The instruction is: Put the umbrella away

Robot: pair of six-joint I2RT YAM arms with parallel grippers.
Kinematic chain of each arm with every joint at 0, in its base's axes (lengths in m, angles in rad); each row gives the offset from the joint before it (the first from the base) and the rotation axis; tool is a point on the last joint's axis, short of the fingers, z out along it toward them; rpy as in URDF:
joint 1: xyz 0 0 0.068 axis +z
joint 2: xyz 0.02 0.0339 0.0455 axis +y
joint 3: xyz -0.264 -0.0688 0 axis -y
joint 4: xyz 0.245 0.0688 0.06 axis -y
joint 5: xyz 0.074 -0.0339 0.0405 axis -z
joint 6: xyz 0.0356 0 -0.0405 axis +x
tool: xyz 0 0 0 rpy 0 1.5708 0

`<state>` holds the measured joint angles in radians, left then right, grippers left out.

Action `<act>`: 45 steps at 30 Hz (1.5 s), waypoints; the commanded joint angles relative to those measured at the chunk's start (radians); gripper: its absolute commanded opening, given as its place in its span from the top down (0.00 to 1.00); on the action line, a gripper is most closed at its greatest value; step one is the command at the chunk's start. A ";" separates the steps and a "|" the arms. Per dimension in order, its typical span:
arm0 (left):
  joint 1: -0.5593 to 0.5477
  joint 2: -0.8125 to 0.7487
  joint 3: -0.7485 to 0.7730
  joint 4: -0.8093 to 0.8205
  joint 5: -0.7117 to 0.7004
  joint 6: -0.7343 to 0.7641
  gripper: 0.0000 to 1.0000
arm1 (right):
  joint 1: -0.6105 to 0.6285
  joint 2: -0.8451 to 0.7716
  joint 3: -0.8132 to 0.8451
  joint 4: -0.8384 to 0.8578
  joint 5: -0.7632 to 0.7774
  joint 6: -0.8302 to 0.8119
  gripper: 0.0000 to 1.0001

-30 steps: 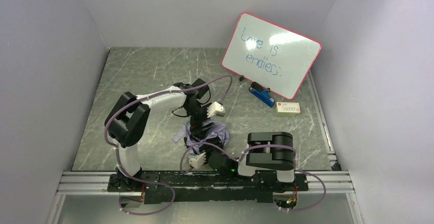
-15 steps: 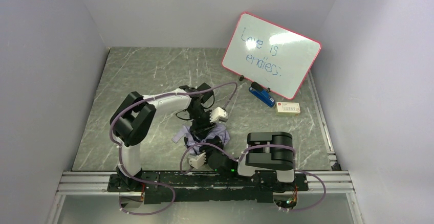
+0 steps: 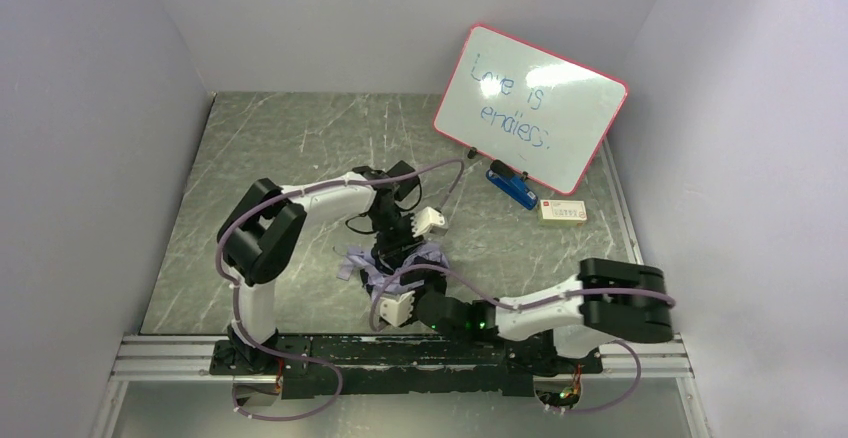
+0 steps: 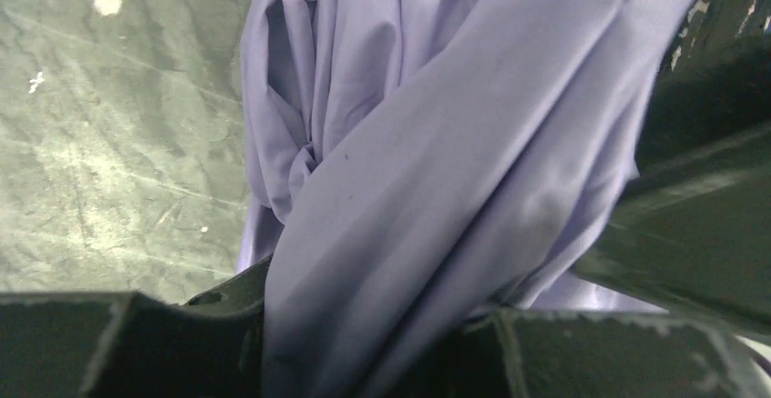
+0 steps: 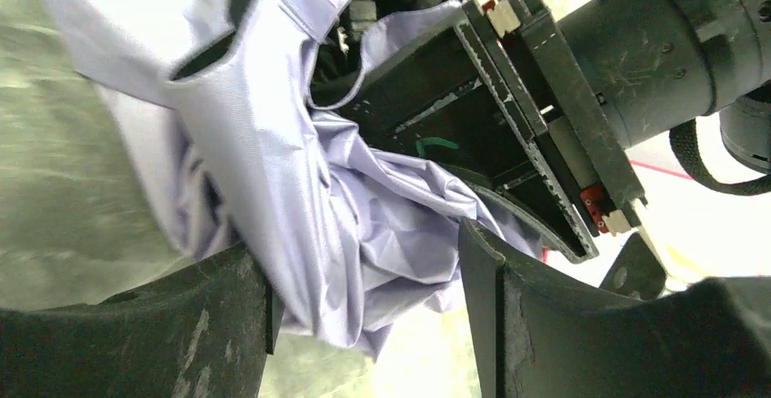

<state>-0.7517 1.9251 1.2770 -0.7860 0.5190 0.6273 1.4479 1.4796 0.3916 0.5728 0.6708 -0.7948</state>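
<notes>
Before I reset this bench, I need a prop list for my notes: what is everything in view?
umbrella: one, pale lavender, bunched at the table's near middle
whiteboard: one, white with red frame and blue writing, leaning at far right
blue item: one, at the whiteboard's foot; kind unclear
small box: one, cream, on the right, just nearer than the whiteboard
table: one, grey-green marbled
left gripper: one, black, closed on umbrella fabric
right gripper: one, black, open, fabric between its fingers
</notes>
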 commanded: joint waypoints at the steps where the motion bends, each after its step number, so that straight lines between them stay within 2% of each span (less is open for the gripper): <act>1: 0.050 0.113 0.037 0.104 -0.295 -0.032 0.95 | 0.006 -0.180 0.021 -0.280 -0.162 0.239 0.31; 5: 0.063 0.120 0.081 0.145 -0.433 -0.060 0.95 | -0.007 -0.387 0.029 -0.384 -0.249 0.374 0.32; 8: 0.063 0.120 0.101 0.157 -0.465 -0.081 0.95 | -0.042 -0.452 0.053 -0.422 -0.345 0.456 0.37; 12: 0.063 0.111 0.097 0.187 -0.502 -0.104 0.95 | -0.073 -0.381 0.099 -0.396 -0.418 0.547 0.43; 15: 0.063 0.118 0.104 0.177 -0.504 -0.103 0.95 | -0.086 -0.285 0.138 -0.333 -0.466 0.543 0.45; 17: 0.063 0.120 0.105 0.170 -0.500 -0.101 0.95 | -0.088 -0.211 0.183 -0.304 -0.472 0.504 0.45; 21: 0.063 0.111 0.101 0.164 -0.502 -0.098 0.95 | -0.092 -0.074 0.263 -0.244 -0.459 0.382 0.39; 29: 0.063 0.118 0.108 0.140 -0.482 -0.098 0.95 | -0.105 0.141 0.385 -0.174 -0.429 -0.044 0.38; 39: 0.063 0.110 0.109 0.127 -0.481 -0.095 0.95 | -0.168 0.270 0.454 -0.190 -0.437 -0.427 0.35; 45: 0.063 0.107 0.097 0.128 -0.477 -0.092 0.95 | -0.199 0.325 0.503 -0.160 -0.461 -0.521 0.35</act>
<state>-0.7170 1.9724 1.4021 -0.7139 0.2428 0.4961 1.2663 1.7672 0.8410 0.3740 0.2234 -1.1934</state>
